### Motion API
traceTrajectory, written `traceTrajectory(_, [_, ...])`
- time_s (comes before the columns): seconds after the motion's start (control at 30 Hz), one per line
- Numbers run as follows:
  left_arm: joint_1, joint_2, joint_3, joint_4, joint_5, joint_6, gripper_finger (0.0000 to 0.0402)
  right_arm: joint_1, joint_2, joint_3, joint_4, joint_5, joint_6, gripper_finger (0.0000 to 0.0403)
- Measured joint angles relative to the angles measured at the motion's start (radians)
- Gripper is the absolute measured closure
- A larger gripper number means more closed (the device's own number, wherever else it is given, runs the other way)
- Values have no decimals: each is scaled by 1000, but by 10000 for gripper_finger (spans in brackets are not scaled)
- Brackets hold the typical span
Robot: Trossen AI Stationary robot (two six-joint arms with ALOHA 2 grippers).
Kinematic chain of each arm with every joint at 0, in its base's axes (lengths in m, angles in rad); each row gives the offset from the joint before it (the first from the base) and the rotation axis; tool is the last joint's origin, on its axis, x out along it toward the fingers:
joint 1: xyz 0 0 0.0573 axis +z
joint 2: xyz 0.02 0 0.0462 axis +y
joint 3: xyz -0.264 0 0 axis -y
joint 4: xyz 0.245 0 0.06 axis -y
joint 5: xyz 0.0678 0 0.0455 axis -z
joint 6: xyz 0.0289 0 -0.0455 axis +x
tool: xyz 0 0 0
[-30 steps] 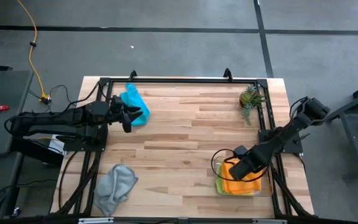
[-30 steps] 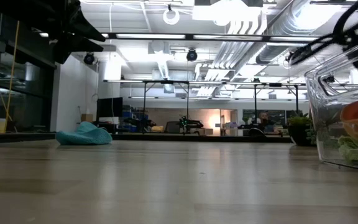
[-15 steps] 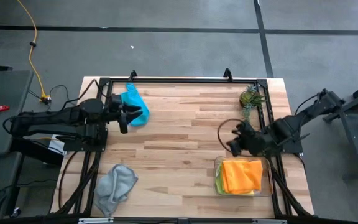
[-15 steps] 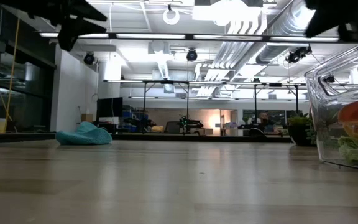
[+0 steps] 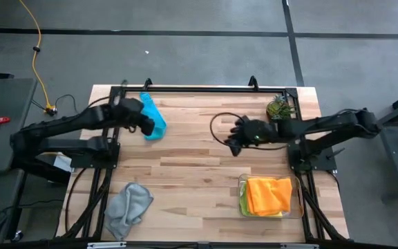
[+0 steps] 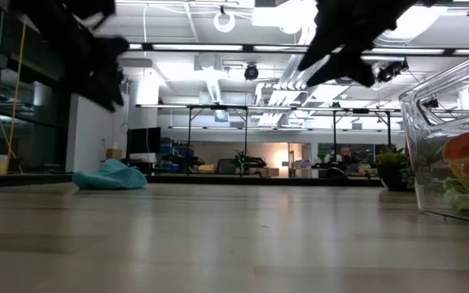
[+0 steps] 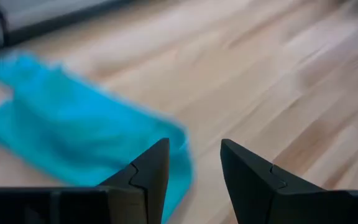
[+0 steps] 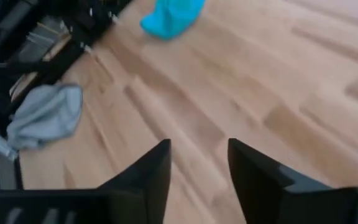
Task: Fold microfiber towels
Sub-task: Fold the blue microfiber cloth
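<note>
The left gripper (image 5: 146, 124), parted and empty, hangs over the teal towel (image 5: 153, 119) near the desk's far-left corner; the right gripper (image 5: 234, 140) hovers mid-desk, likewise open. A shallow pinch could catch one layer, dragging the towel askew.

The left gripper (image 7: 194, 171) hangs, jaws parted (nothing between), over the teal towel's (image 7: 73, 140) edge on the wooden worktop (image 7: 260, 81).

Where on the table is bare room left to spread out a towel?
The middle planks between the teal towel, the grey towel and the clear tray lie bare. Crowded: the tray corner with its orange towel, and the potted plant beside the right gripper.
</note>
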Motion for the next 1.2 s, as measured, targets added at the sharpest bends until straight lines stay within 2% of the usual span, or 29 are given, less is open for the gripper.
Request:
traceTrajectory(0.1, [55,119,0,-25,55,3,263,-41,54,0,110,-4,-56,233])
traceTrajectory(0.23, [96,259,0,-27,103,19,248,-65,118,0,222,-28,-72,222])
traceTrajectory(0.4, [111,378,0,-53,87,19,223,-63,173,0,267,-47,-71,222])
traceTrajectory(0.57, [127,427,0,-66,53,-31,204,-55,206,0,277,-47,-45,222])
traceTrajectory(0.7, [151,452,0,-52,123,-52,198,-55,209,0,277,-38,-35,222])
traceTrajectory(0.9, [194,520,0,-44,136,-77,199,-55,210,0,291,-32,-29,222])
traceTrajectory(1.07, [212,578,0,11,221,-79,203,-55,210,0,291,-32,-29,222])
traceTrajectory(1.2, [215,598,0,31,234,-94,211,-55,210,0,292,-30,-29,222])
